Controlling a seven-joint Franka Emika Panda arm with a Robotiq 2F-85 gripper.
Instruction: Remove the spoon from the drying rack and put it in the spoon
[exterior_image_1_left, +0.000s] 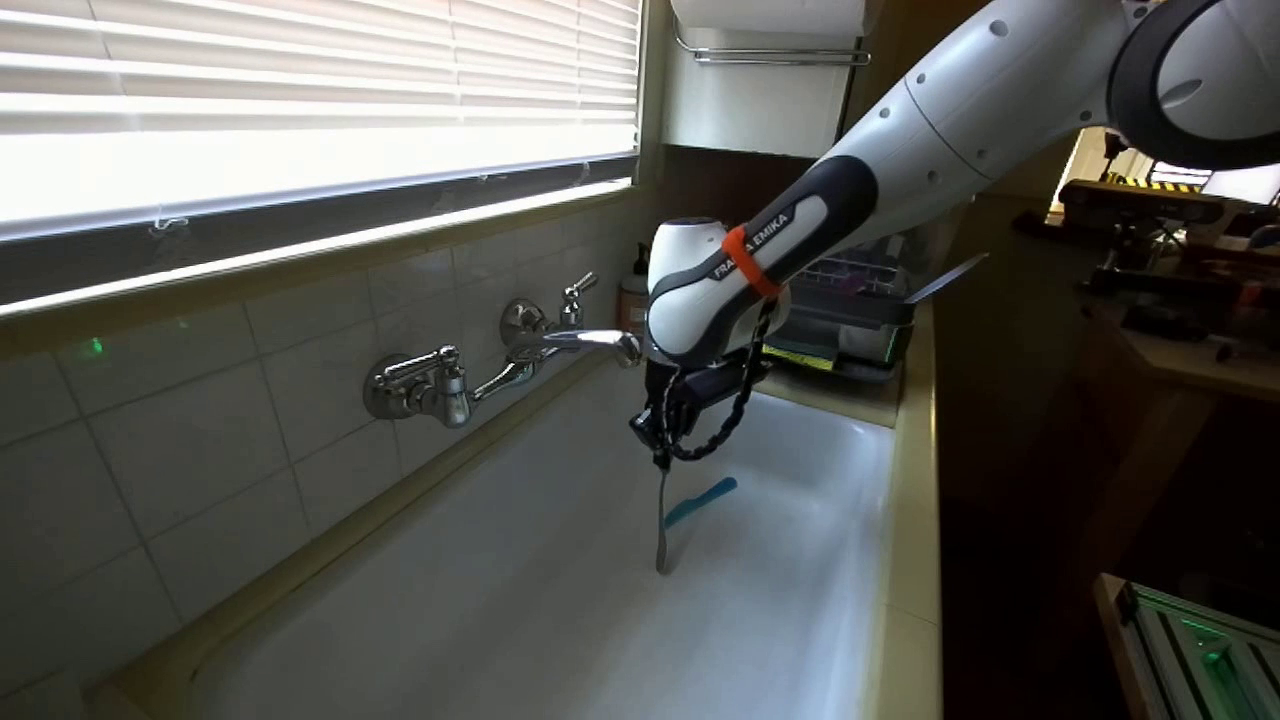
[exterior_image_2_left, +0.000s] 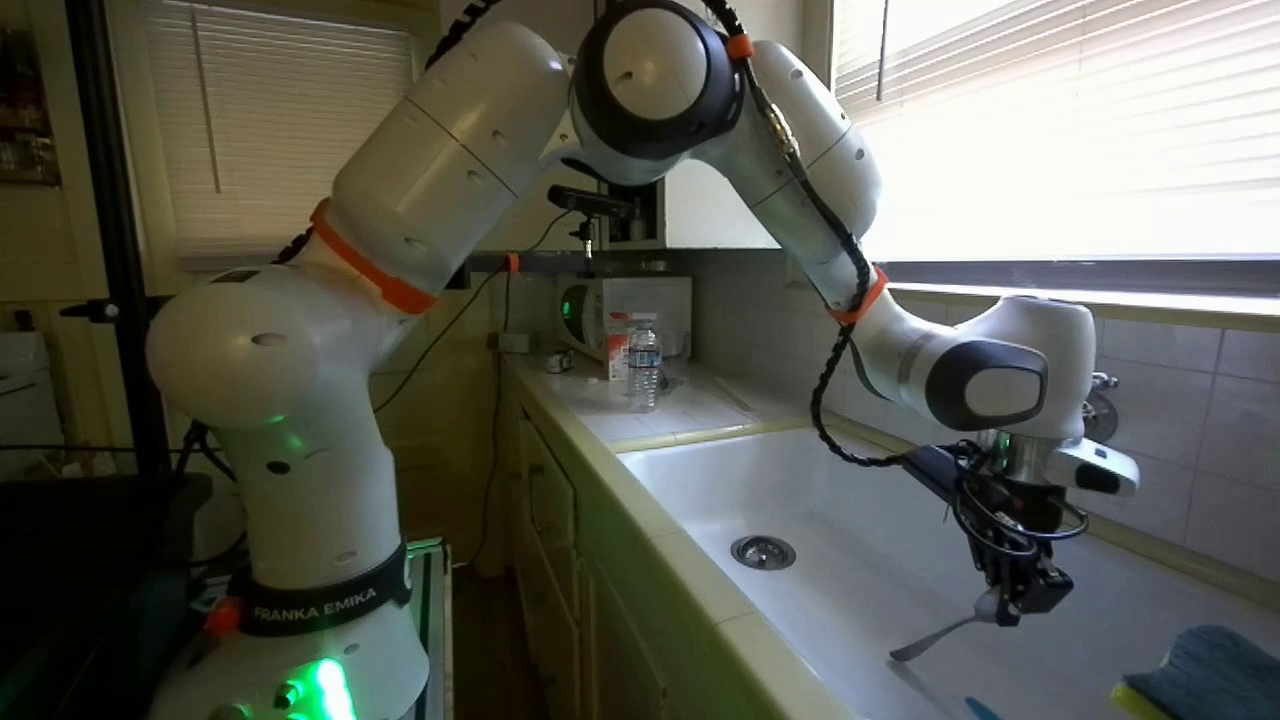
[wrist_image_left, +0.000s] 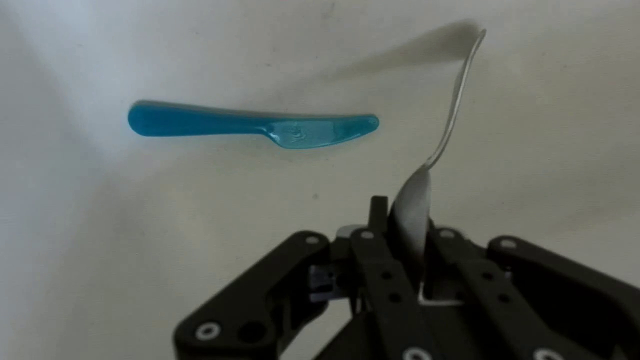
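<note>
My gripper (wrist_image_left: 406, 220) is shut on the bowl of the metallic grey spoon (wrist_image_left: 414, 202). The spoon's thin handle points away from the jaws and slants down toward the sink floor. Its tip is close to its shadow; I cannot tell whether it touches. The spoon also shows in both exterior views (exterior_image_1_left: 661, 530) (exterior_image_2_left: 935, 640), below the gripper (exterior_image_1_left: 661, 462) (exterior_image_2_left: 1005, 612) and inside the white sink (exterior_image_1_left: 500, 610). The dark drying rack (exterior_image_1_left: 880, 312) stands at the sink's far end in an exterior view, partly hidden by the arm, with a yellow-green strip at its front.
A blue knife (wrist_image_left: 200, 121) lies on the sink floor beside the spoon. The faucet (exterior_image_1_left: 590, 340) reaches over the sink close to the wrist. A drain (exterior_image_2_left: 763, 552) is in the sink. A blue-grey, yellow-edged item (exterior_image_2_left: 1215, 675) is at the lower right. A bottle (exterior_image_2_left: 644, 365) stands on the counter.
</note>
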